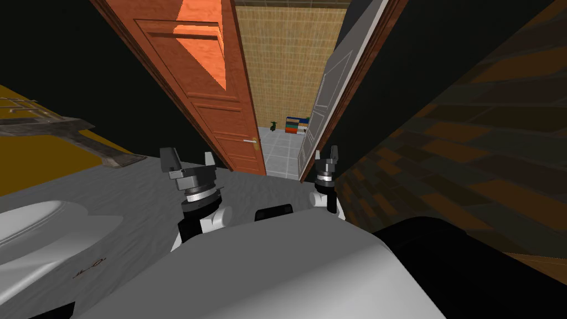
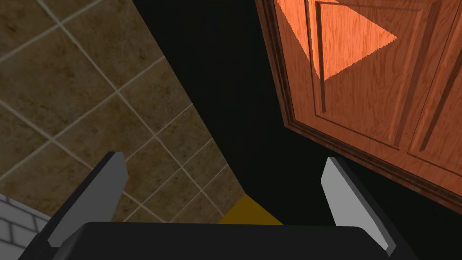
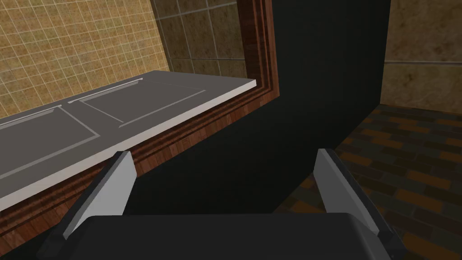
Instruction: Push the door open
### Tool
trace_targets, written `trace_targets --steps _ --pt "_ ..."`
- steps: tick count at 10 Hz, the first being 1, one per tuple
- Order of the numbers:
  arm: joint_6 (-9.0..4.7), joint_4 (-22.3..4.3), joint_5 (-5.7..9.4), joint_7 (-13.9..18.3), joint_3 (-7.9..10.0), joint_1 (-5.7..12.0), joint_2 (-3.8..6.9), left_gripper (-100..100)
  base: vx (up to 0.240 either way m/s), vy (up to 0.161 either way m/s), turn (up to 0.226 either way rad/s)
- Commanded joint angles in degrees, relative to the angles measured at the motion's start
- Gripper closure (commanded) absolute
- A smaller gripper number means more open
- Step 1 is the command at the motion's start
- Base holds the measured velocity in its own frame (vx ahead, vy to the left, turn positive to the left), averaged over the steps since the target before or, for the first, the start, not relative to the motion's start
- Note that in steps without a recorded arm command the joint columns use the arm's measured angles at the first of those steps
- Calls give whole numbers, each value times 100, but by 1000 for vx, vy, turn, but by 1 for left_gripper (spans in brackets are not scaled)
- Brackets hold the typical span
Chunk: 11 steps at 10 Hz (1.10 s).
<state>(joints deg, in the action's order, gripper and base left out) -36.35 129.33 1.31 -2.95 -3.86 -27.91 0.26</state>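
Left gripper (image 1: 189, 159) (image 2: 223, 162) and right gripper (image 1: 326, 154) (image 3: 223, 155) are raised in front of the chest, each with its 2 pale fingers spread wide apart and holding nothing. A white rounded fixture (image 1: 44, 232) at the lower left has beside it on the floor a small dark scrawl too faint to read. The grey door (image 1: 326, 105) (image 3: 113, 117) is ahead on the right, a panelled leaf with a pale edge, swung away and standing open against a red-brown wooden frame (image 3: 194, 131); the right gripper is just beside its near edge, not touching. On the left an orange wooden door (image 1: 205, 94) (image 2: 383, 90) with a small metal handle (image 1: 252, 140) is shut. Between the 2 leaves a narrow gap shows pale floor tiles (image 1: 279, 152) and a yellow tiled wall (image 1: 288, 66).
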Motion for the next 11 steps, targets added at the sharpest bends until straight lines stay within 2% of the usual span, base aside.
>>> trace_targets --steps 1,3,11 --pt "76 -183 -3 16 -14 90 36 -100 70 46 -31" --pt "138 -331 -5 28 -26 163 61 -100 142 60 -45" --pt "598 -1435 -20 123 -114 707 198 -100 109 79 -51"
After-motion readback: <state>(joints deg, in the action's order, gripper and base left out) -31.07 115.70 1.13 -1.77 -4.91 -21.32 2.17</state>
